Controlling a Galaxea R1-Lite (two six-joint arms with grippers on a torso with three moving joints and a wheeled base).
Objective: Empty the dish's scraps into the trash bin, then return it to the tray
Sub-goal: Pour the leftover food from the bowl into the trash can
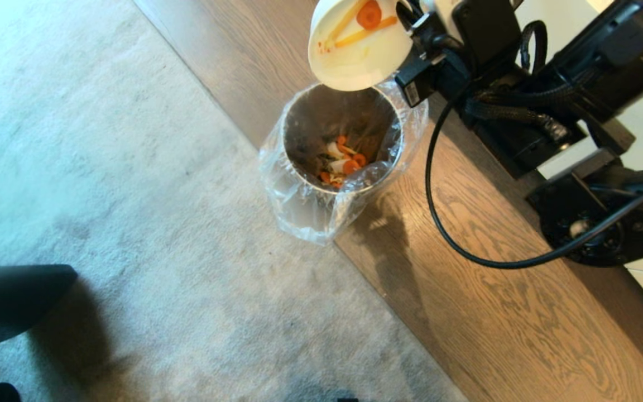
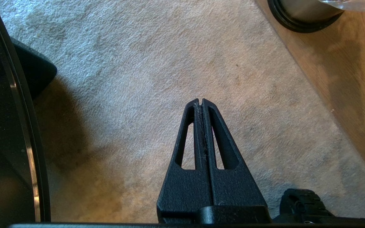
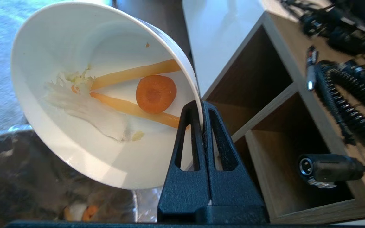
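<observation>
The white dish (image 1: 355, 56) hangs tipped steeply over the far rim of the trash bin (image 1: 339, 139), a metal cylinder with a clear bag liner. My right gripper (image 3: 200, 106) is shut on the dish's rim (image 3: 188, 68), one finger inside and one outside. Scraps (image 3: 155, 93) still cling inside the dish: a carrot slice, two yellow-orange strips and a pale leafy piece. More scraps (image 1: 344, 163) lie at the bottom of the bin. My left gripper (image 2: 200, 100) is shut on nothing, parked low over the carpet. The tray is out of view.
The bin stands on wood flooring (image 1: 494, 312) at the edge of a pale carpet (image 1: 104, 167). A wooden shelf unit (image 3: 280, 120) is close behind the dish. A black cable (image 1: 444, 223) loops beside the bin, and the robot's dark right arm reaches in from the right.
</observation>
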